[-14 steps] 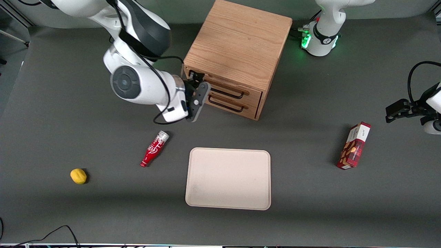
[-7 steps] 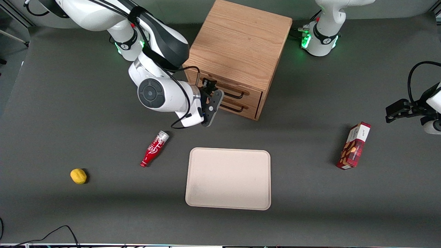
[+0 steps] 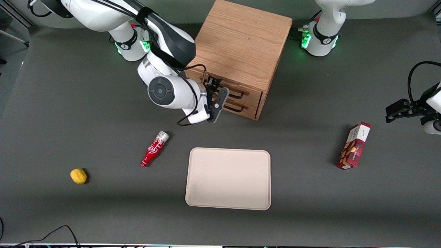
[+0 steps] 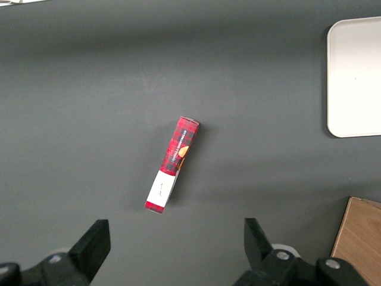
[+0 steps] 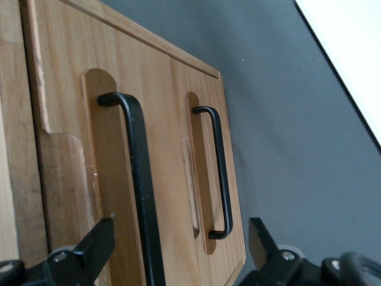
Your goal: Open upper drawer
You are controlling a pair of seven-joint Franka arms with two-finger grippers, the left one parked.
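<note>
The oak cabinet (image 3: pixel 241 44) stands at the back of the table, its two drawers facing the front camera. The upper drawer (image 3: pixel 253 93) sits flush, and so does the lower drawer (image 3: pixel 250 104) under it. My right gripper (image 3: pixel 216 93) is open directly in front of the drawer faces, close to them. In the right wrist view the upper drawer's black handle (image 5: pixel 140 190) runs between the two open fingertips (image 5: pixel 89 247), untouched. The lower handle (image 5: pixel 221 173) also ends inside the gap. My gripper (image 5: pixel 177 256) holds nothing.
A red bottle (image 3: pixel 154 148) lies on the mat nearer the front camera than the gripper. A beige tray (image 3: pixel 228 178) is nearer still. A yellow lemon (image 3: pixel 78 176) sits toward the working arm's end, a red snack box (image 3: pixel 354 145) toward the parked arm's.
The right arm has swung along the cabinet front toward the parked arm's end, bringing the open gripper from the cabinet's corner to the drawer handles.
</note>
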